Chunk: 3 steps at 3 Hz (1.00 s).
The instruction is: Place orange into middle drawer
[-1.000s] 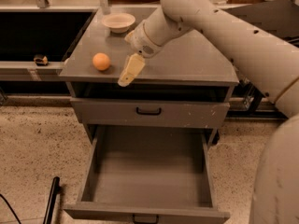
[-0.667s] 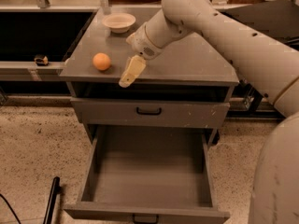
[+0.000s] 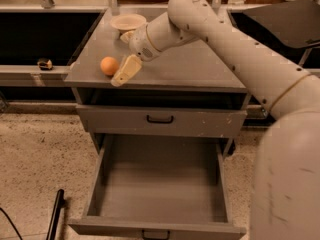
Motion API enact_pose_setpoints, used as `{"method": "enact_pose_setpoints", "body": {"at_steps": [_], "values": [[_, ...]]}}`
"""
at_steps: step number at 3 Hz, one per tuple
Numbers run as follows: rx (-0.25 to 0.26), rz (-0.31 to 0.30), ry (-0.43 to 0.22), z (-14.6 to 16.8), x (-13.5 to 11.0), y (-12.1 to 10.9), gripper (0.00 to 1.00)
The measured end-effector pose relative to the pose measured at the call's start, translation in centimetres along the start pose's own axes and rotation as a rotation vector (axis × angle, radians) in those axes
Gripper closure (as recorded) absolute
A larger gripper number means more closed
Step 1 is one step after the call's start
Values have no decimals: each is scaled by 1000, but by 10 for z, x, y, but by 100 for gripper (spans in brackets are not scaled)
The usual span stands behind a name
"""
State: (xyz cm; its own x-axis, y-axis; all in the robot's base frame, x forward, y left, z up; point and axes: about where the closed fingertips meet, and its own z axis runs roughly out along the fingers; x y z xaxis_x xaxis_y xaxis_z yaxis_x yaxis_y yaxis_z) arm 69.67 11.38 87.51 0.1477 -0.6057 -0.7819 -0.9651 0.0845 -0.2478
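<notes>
The orange (image 3: pixel 109 65) sits on the grey cabinet top (image 3: pixel 190 69) near its front left corner. My gripper (image 3: pixel 121 58) hangs over the top just right of the orange, apart from it. It is open and empty: one cream finger (image 3: pixel 126 70) points down-left beside the orange, and the other (image 3: pixel 127 35) shows near the bowl. The middle drawer (image 3: pixel 160 181) is pulled out wide below, with a bare grey floor and a dark front handle (image 3: pixel 155 234).
A shallow cream-white bowl (image 3: pixel 128 21) stands at the back left of the top. A closed drawer front (image 3: pixel 160 120) with a black handle is above the open drawer. My arm and body (image 3: pixel 290 174) fill the right side. A black pole (image 3: pixel 54 219) lies on the floor at left.
My gripper has moved left along the cabinet top, closer to the orange. The orange and the drawer have not moved.
</notes>
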Motion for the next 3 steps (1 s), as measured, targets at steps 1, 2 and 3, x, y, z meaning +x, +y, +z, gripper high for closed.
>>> {"method": "enact_pose_setpoints", "body": {"at_steps": [1, 2, 3], "values": [[6, 75, -119, 27, -18, -25, 0], [63, 164, -144, 34, -10, -41, 0], [104, 204, -141, 40, 3, -44, 0]]}}
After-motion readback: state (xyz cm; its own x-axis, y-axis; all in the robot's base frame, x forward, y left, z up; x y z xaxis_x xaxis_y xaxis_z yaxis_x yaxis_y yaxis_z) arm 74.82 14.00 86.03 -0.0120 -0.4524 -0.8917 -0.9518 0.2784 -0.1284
